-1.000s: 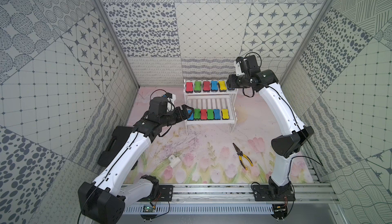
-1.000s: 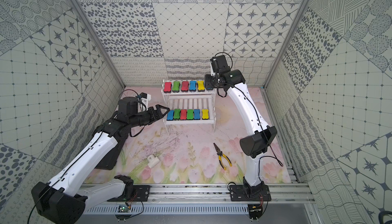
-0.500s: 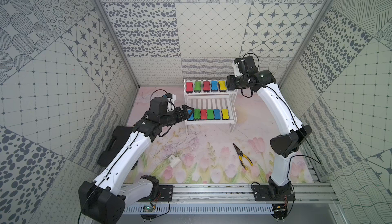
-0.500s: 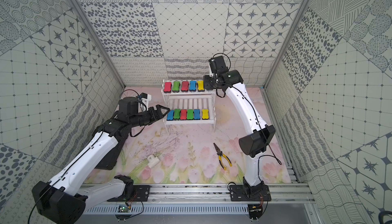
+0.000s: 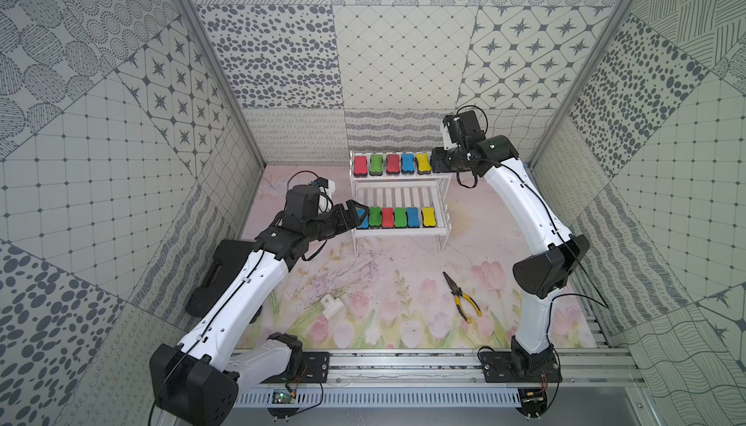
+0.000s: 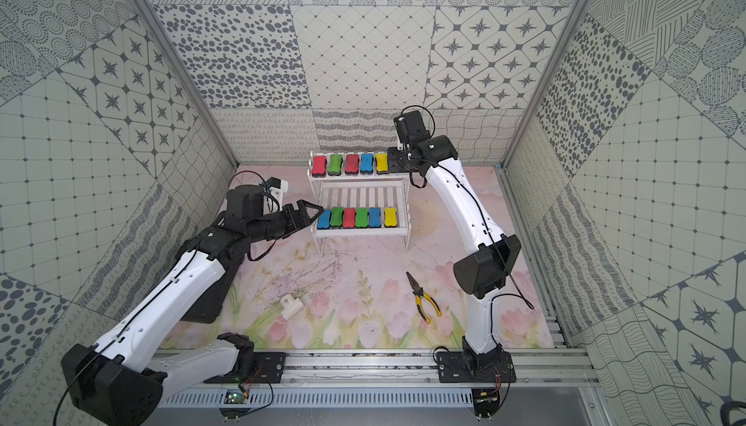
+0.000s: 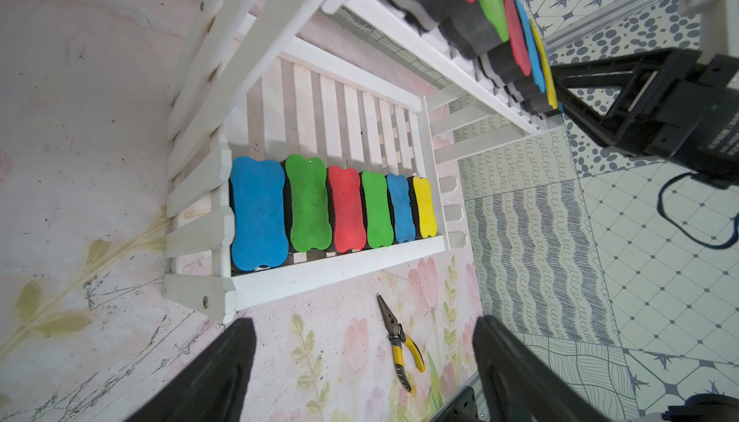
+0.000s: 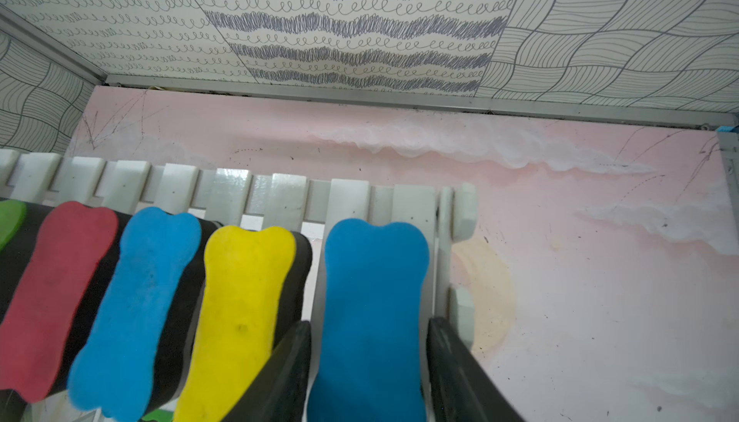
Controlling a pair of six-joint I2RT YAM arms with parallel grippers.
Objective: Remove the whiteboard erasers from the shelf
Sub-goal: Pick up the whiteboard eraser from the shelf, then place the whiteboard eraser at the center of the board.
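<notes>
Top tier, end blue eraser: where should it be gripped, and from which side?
Pinch the blue eraser across its narrow waist from above: the top is uncovered, and the waist's hollows leave finger room against the yellow eraser and the shelf's end rail.

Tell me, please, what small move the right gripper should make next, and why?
Probably squeeze the right gripper firmly onto the blue eraser at the end of the top row of the shelf: its fingers sit on either side of that eraser, but a tight pinch is not clear.
</notes>
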